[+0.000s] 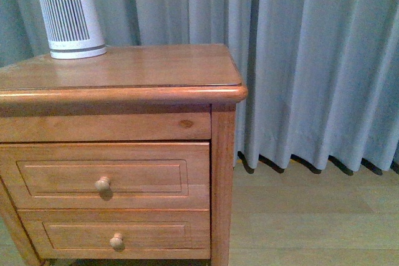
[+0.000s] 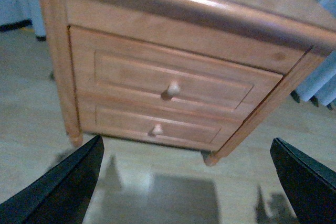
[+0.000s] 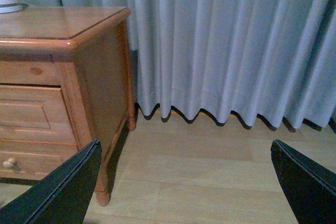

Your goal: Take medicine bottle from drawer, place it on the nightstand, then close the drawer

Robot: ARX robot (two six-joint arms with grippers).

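So the left hand (image 2: 186,142) is held wide apart with nothing between the fingers, and it's pointed at the front of the nightstand (image 2: 63,77). The drawer (image 2: 131,72) is seen dead ahead of it, shut flush, with its round knob (image 2: 173,88) roughly centred in the panel. Floor is visible between hand and knob, so nothing's touched yet.

The right hand (image 3: 185,142) is spread apart and empty too, but it's aimed past the nightstand's right front corner at the curtain (image 3: 226,51). The left is judged the nearer one for the pull. The drawer's long axis runs side to side, so it'd be pulled straight out from the front edge.

The medicine bottle can't be spotted anywhere. It's presumably shut inside, so its look and lie can't be told. On the surface, only a white ribbed appliance (image 1: 68,10) is parked at the back left corner.
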